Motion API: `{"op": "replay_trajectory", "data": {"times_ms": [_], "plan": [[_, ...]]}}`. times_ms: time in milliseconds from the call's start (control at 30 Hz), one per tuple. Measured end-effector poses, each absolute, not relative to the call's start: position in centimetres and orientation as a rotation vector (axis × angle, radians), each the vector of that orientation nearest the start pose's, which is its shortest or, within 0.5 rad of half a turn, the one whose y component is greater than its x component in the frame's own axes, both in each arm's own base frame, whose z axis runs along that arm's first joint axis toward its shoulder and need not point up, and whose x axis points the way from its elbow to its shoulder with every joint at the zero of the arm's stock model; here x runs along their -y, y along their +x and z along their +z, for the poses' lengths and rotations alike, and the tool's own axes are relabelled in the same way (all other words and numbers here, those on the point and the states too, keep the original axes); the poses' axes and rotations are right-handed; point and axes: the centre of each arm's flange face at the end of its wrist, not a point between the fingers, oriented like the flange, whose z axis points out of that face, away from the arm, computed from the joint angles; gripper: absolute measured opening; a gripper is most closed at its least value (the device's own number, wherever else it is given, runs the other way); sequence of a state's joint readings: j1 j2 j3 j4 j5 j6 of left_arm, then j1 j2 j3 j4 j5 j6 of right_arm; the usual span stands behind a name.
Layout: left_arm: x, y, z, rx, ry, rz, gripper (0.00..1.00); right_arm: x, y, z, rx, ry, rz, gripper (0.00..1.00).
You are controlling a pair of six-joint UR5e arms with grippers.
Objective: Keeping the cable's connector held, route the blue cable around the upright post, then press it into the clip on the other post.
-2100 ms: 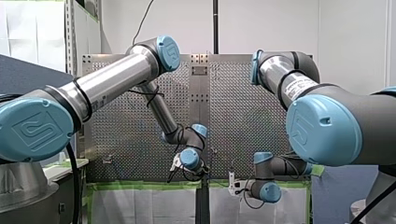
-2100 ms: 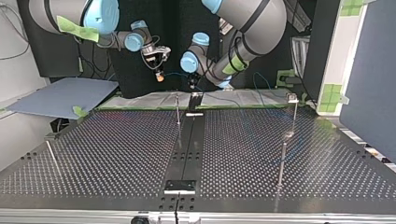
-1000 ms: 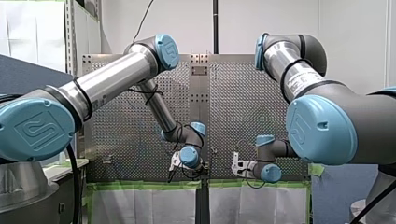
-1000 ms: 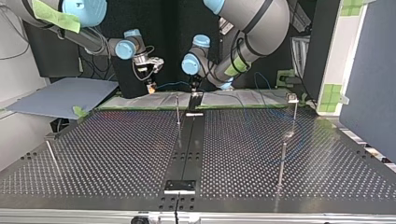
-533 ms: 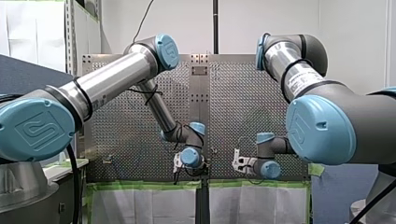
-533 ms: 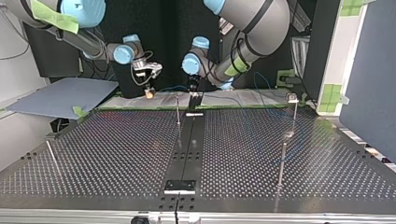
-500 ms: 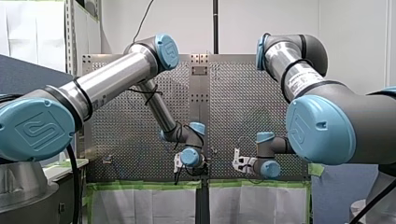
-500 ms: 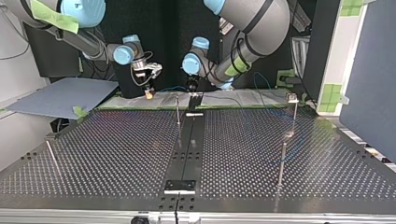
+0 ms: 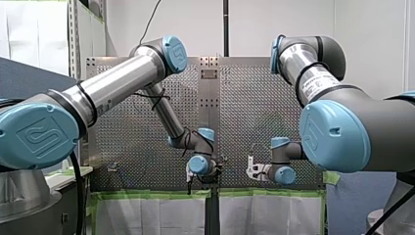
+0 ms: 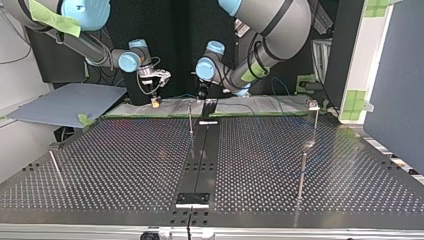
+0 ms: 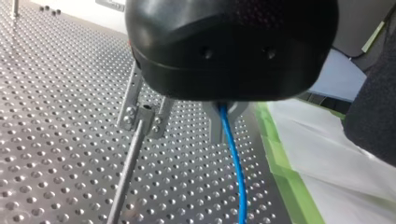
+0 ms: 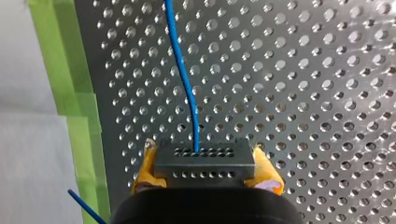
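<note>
The right hand has its yellow pads clamped on the dark connector (a block pierced with small holes), low over the perforated desk. The blue cable leaves the connector and, just beside the upright post, passes between the left hand's metal fingers, which are closed about it.

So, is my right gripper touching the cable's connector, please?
Touching: right wrist view shows the connector clamped between my right gripper's yellow pads.
</note>
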State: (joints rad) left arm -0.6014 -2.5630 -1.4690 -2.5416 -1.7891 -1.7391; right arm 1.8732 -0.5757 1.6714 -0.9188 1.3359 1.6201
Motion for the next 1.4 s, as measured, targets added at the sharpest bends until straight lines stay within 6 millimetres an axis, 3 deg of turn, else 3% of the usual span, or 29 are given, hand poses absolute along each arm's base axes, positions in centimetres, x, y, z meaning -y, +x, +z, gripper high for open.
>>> {"op": "replay_trajectory", "data": {"times_ms": [267, 433, 1167, 1400], "plan": [[47.2, 49.9, 0.4, -1.803, 0.202, -0.379, 0.02, 54.4, 32.8, -6.8, 1.066, 1.732, 1.522, 0.00], [46.9, 50.3, 1.1, -1.800, 0.178, -0.390, 0.02, 54.7, 33.0, -6.4, 1.055, 1.732, 1.527, 0.00], [46.5, 50.7, 0.7, -1.819, 0.072, -0.477, 0.02, 55.5, 33.4, -5.6, 1.050, 1.729, 1.534, 0.00], [46.5, 49.9, -1.8, -1.854, 0.083, -0.476, 0.02, 55.5, 33.4, -5.5, 1.056, 1.726, 1.540, 0.00]]}}
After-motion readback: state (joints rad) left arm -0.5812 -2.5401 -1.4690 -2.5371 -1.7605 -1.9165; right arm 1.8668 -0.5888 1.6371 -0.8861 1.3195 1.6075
